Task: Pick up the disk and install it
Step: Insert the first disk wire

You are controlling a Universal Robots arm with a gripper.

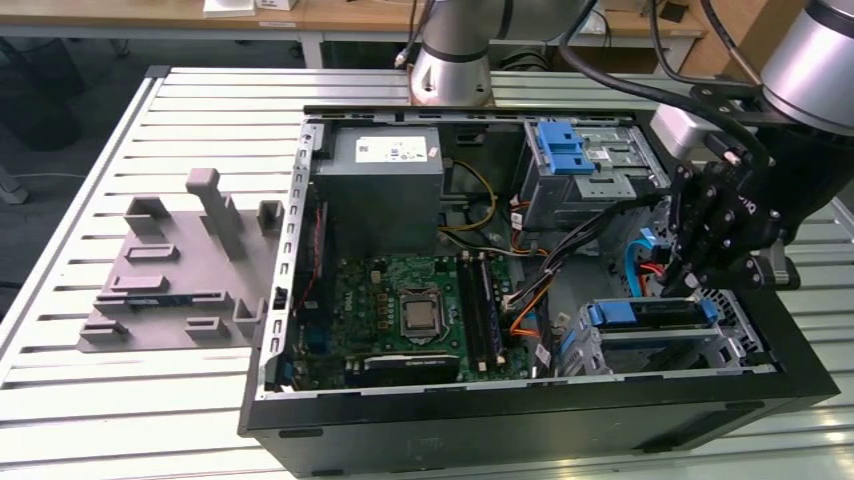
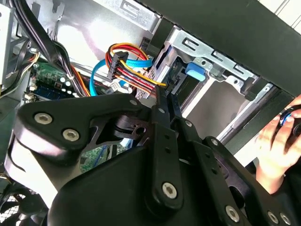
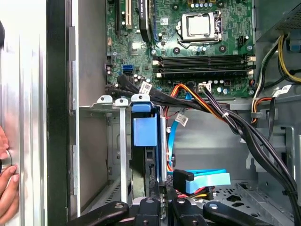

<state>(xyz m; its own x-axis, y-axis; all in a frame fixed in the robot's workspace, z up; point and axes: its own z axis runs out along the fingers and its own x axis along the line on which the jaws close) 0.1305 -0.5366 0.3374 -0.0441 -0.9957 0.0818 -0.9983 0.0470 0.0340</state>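
Observation:
The disk [image 1: 647, 313] stands on edge in the metal drive cage [image 1: 727, 350] at the open computer case's corner, on the exterior view's right. Its blue plastic rail [image 3: 143, 127] lies level with the cage's rim in the first wrist view. The rail's blue tab [image 2: 194, 70] also peeks out of the cage in the second wrist view. My black gripper [image 1: 683, 290] hangs right over the end of the disk near that tab. It is shut, with its tips [image 2: 165, 96] together at the disk's edge [image 3: 162, 197] and nothing seen between them.
Bundled cables [image 3: 225, 113] and a blue data cable [image 3: 202, 181] run close beside the cage. The motherboard [image 1: 414, 300], a grey power supply [image 1: 387, 180] and an upper bay with a blue latch [image 1: 567, 150] fill the case. A grey fixture [image 1: 180, 270] lies outside. A person's hand [image 2: 277, 141] is nearby.

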